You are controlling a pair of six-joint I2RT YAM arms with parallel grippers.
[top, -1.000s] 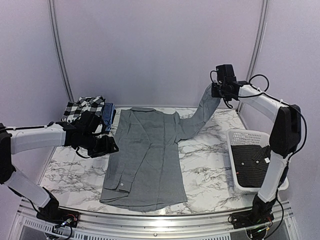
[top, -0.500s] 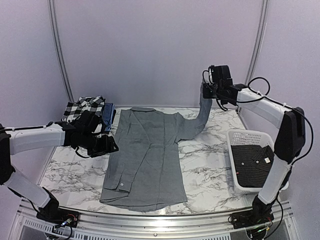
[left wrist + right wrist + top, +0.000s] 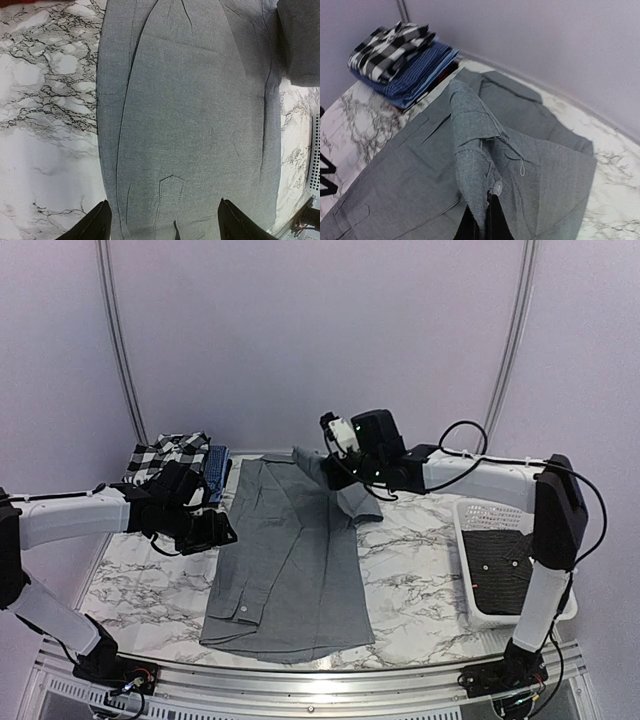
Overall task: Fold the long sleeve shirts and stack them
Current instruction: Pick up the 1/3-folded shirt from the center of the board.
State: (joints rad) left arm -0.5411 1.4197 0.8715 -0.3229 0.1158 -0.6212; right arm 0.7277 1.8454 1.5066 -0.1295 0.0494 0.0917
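Mid-grey shirt [image 3: 290,560] plain, no pattern. Checked shirt [image 3: 165,453] black-and-white. Blue shirt [image 3: 218,472], faint fine lines. Charcoal shirt [image 3: 505,565] dark, pale buttons. Basket [image 3: 468,515] white. Tabletop [image 3: 420,570] white marble, dark grey veins. Arms [image 3: 70,515] white, black joints. Backdrop [image 3: 320,340] pale lilac.

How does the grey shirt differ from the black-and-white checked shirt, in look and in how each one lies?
The grey shirt is plain; the checked shirt has black and white squares. The grey shirt lies spread out on the marble table, while the checked shirt is folded on top of the blue shirt. The right claw grips the grey shirt by a sleeve; nothing holds the checked shirt. Both are cloth shirts.
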